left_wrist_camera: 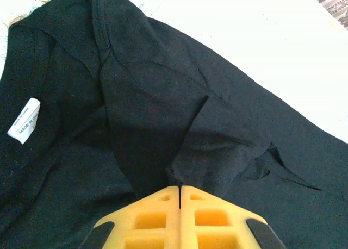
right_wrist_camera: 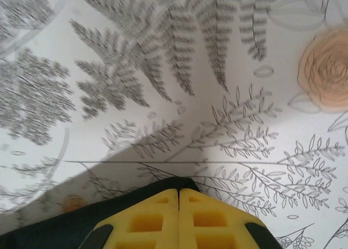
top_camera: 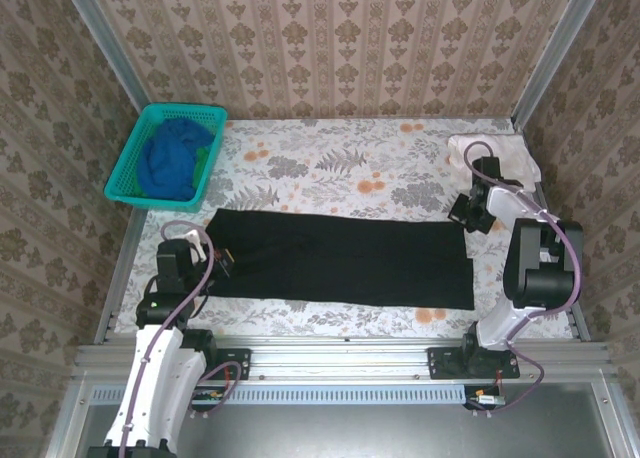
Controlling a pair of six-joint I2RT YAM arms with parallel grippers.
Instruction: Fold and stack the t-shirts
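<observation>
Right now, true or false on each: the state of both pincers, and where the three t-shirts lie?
1. The black t-shirt lies as a long band across the table. True.
2. The blue t-shirt lies on the tabletop. False: it is inside the teal basket.
3. The left pincer is shut on black cloth. True.
4. The right pincer gapes open. False: its fingers meet, apparently pinching the black t-shirt's edge.
5. The pale t-shirt sits on the black one. False: it lies apart, at the far right corner.
</observation>
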